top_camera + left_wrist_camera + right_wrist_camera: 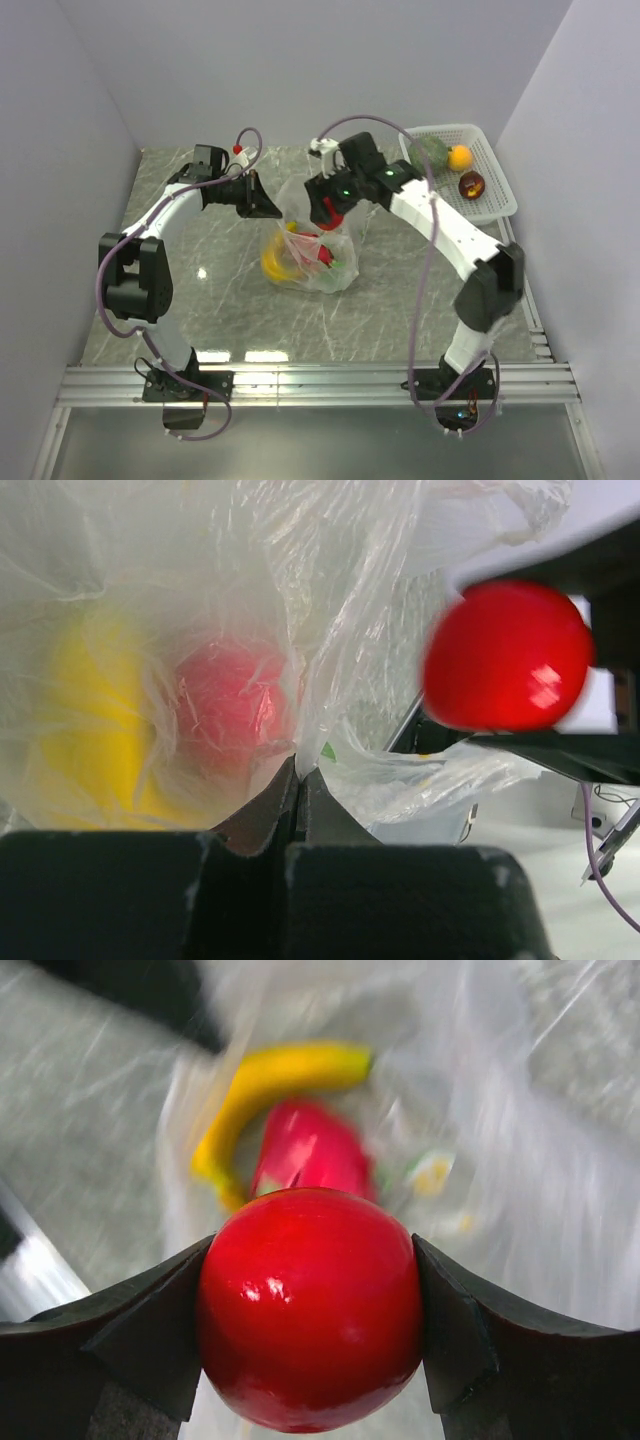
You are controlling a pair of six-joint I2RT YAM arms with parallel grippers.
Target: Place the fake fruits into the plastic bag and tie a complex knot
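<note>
**red ball lined up over the bag, looks like drop time**

watching from above here. the left gripper (298,780) is pinched fully closed on a fold of film at the rim of the plastic bag (318,262) and holds that side up. my guess is that's to prop the mouth open so the other arm has something to aim at. the bag sits near the middle of the tabletop (230,310), a touch toward the far edge.

the right gripper (310,1300) is clenched on the red ball (310,1305), one pad on each side, and hangs it right above the opening. the banana (270,1080) and a magenta-red piece (310,1150) are already inside, visible through the plastic.

the white basket (495,165) in the far right corner has a green melon (432,150), an orange piece (459,157) and a dark red one (471,184) waiting, so i'd call it under halfway, with no knot started. that film is floppy, so a sagging rim could bounce the ball out.
</note>
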